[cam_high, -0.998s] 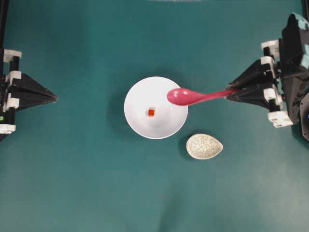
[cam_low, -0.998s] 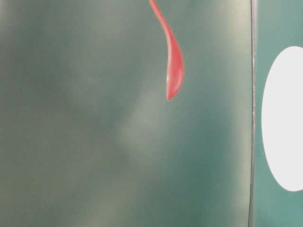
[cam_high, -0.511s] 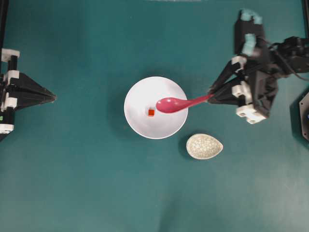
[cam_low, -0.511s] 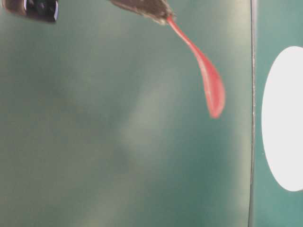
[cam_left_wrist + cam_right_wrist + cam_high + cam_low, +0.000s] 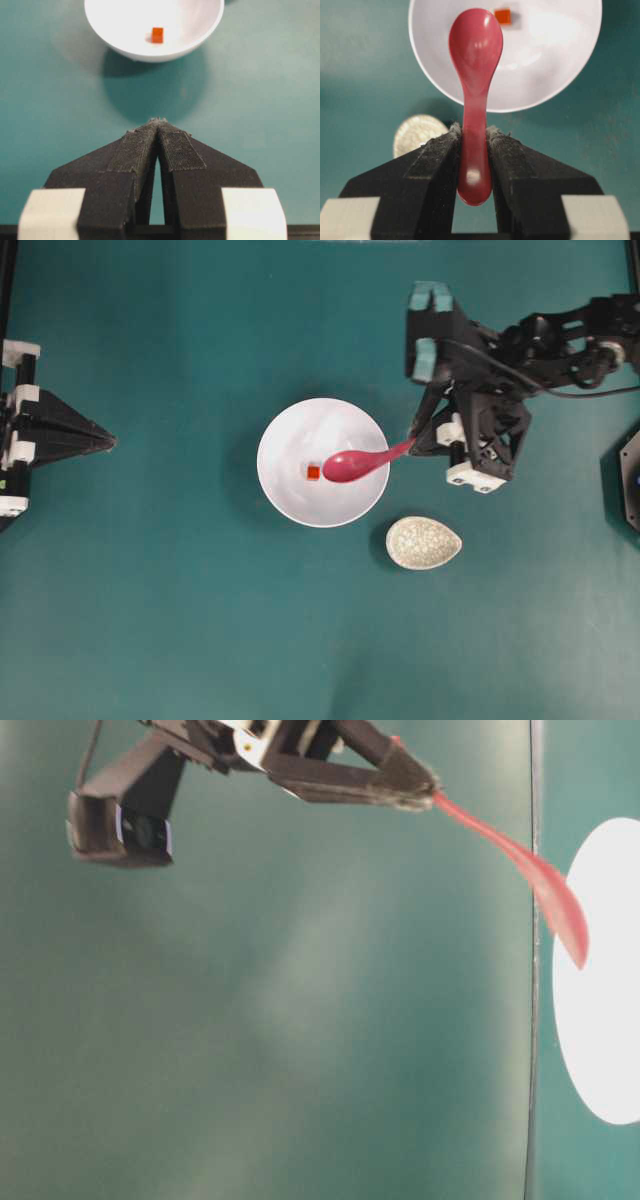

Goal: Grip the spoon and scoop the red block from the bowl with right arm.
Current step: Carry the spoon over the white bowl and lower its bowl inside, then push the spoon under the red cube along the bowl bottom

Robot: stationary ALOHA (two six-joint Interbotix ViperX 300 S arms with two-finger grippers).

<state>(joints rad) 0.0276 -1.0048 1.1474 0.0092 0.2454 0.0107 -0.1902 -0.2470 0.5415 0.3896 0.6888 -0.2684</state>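
The white bowl (image 5: pixel 300 500) sits mid-table with the tiny red block (image 5: pixel 313 473) inside it. My right gripper (image 5: pixel 413 441) is shut on the handle of the pink-red spoon (image 5: pixel 352 464), just right of the bowl. The scoop hangs over the bowl's inside, right beside the block. In the right wrist view the spoon (image 5: pixel 475 60) runs from my gripper (image 5: pixel 474 133) over the bowl (image 5: pixel 555 60), with the block (image 5: pixel 502 16) just right of the scoop's tip. My left gripper (image 5: pixel 112 442) is shut and empty at the far left; its wrist view shows bowl (image 5: pixel 200 30) and block (image 5: pixel 157 34) ahead.
A small speckled beige oval dish (image 5: pixel 424 543) lies just right of and below the bowl, under the right arm's reach; it shows in the right wrist view (image 5: pixel 417 132). The table-level view shows the right gripper (image 5: pixel 425 792) holding the spoon (image 5: pixel 545 890) tilted down.
My right arm has moved left and lowered the spoon; the scoop went from the bowl's right rim into the bowl, close to the block. The left arm has not moved.
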